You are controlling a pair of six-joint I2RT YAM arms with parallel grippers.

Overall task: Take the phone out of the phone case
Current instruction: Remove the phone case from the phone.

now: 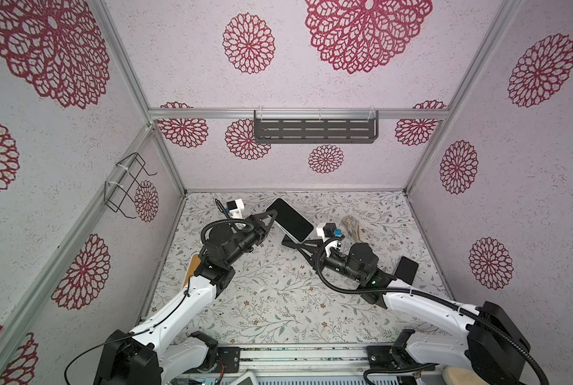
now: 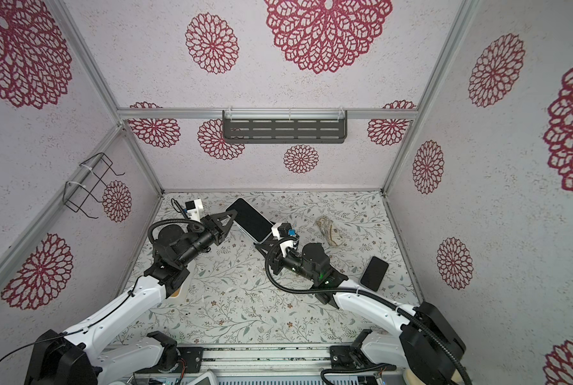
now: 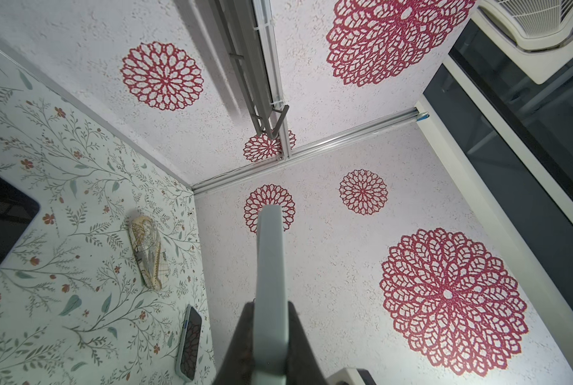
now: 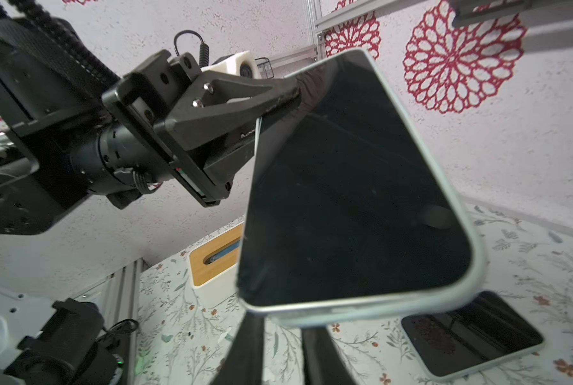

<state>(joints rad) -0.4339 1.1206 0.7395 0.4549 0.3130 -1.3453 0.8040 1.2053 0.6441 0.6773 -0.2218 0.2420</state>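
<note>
The phone (image 1: 290, 218) (image 2: 250, 220), with a dark screen and the pale blue-grey phone case around its rim, is held tilted above the table. My left gripper (image 1: 271, 216) (image 2: 230, 216) is shut on its far end; in the left wrist view the case (image 3: 270, 260) shows edge-on between the pads of the left gripper (image 3: 271, 303). In the right wrist view the phone (image 4: 355, 200) fills the middle, with the left gripper (image 4: 288, 96) clamped on its top. My right gripper (image 1: 296, 244) (image 2: 264, 246) (image 4: 283, 330) stands open just under the phone's near edge, with the table showing between its fingers.
A second phone (image 4: 471, 336) (image 3: 2, 226) lies on the table below the held one. Another phone (image 1: 406, 270) (image 2: 374, 273) (image 3: 189, 343) lies behind the right arm. A crumpled clear plastic packet lies at the back right. A white box with a wooden top (image 1: 191, 266) (image 4: 215, 263) stands by the left wall.
</note>
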